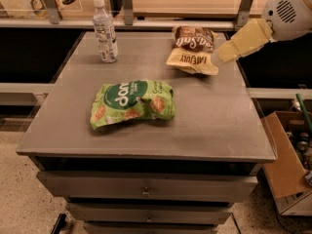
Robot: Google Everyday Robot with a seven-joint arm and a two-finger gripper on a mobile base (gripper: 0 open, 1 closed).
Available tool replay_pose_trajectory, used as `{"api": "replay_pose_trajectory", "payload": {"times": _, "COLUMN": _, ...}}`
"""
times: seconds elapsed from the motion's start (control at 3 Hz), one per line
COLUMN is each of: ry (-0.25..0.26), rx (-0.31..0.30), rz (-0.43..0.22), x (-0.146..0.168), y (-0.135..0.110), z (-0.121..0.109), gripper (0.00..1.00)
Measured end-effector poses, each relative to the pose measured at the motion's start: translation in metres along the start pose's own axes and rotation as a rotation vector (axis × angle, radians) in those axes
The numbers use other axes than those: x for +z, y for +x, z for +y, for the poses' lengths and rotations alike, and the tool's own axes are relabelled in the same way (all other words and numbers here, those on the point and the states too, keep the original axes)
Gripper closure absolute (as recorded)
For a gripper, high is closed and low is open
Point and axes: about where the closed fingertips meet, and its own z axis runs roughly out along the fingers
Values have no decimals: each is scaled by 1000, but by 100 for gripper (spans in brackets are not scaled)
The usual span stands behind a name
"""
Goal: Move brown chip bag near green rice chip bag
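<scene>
**At the table's far right: gripper beside the brown bag**

On the far right of the grey table [214,126], the brown chip bag [192,50] lies flat. Its long axis runs away from me, dark top farthest. The gripper [221,55] slants down from the right, its tip just beside the bag's tan lower corner; whether it is spread or closed I cannot tell. The green rice chip bag [132,103] lies mid-table, nearer me and leftward, well apart. I'd judge the brown bag must be grasped, then carried that way.
</scene>
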Motion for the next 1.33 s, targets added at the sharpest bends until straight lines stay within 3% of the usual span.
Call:
{"api": "replay_pose_trajectory", "payload": {"times": 0.33, "ry": 95, "rx": 89, "rz": -45, "x": 15, "y": -7, "z": -9, "gripper": 0}}
{"api": "replay_pose_trajectory", "payload": {"times": 0.67, "ry": 205, "rx": 180, "rz": -54, "x": 34, "y": 1, "z": -28, "gripper": 0}}
{"api": "replay_pose_trajectory", "payload": {"times": 1.33, "ry": 194, "rx": 187, "rz": -64, "x": 36, "y": -1, "z": -29, "gripper": 0}}
